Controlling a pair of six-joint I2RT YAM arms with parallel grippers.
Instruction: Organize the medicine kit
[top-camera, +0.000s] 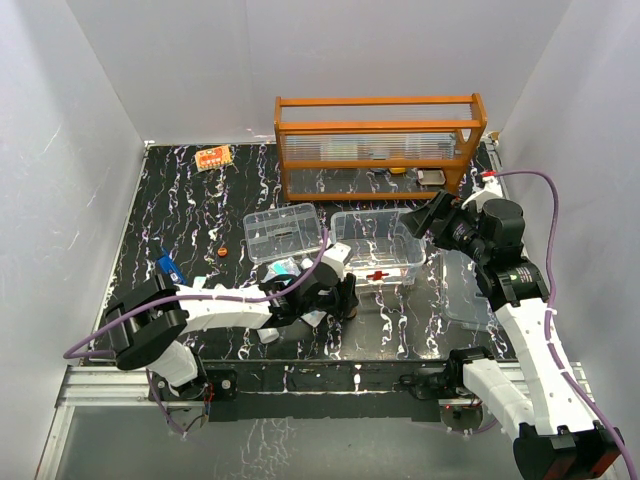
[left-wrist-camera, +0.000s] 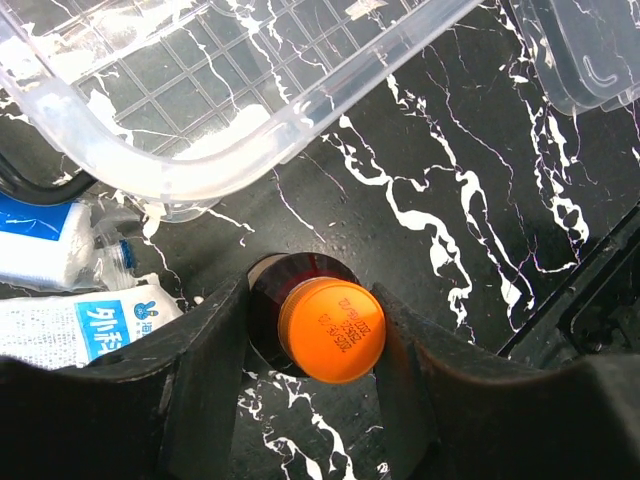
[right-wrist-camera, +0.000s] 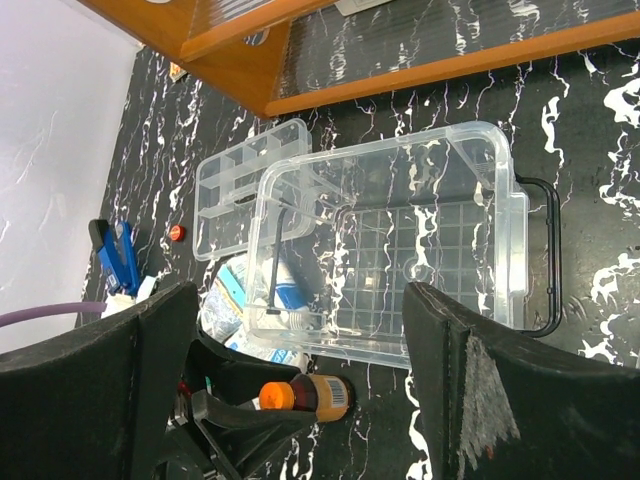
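Observation:
The medicine kit's clear box (top-camera: 340, 218) stands mid-table, its floor bare, with a red cross on its near wall. Its divided tray (top-camera: 283, 232) lies to the left and its clear lid (top-camera: 465, 290) to the right. A brown bottle with an orange cap (left-wrist-camera: 330, 330) stands upright just in front of the box (left-wrist-camera: 250, 140). My left gripper (left-wrist-camera: 312, 300) straddles it, fingers pressed against its two sides. The right gripper (right-wrist-camera: 300, 295) hovers open above the box (right-wrist-camera: 385, 150), holding nothing; from there the bottle (right-wrist-camera: 310, 395) and tray (right-wrist-camera: 235, 180) also show.
An orange wooden rack (top-camera: 380, 140) stands at the back. An orange packet (top-camera: 213, 157) lies far left, with a small red cap (top-camera: 223, 251) and a blue item (top-camera: 168, 267) nearer. White-and-blue packets (left-wrist-camera: 60, 330) lie left of the bottle.

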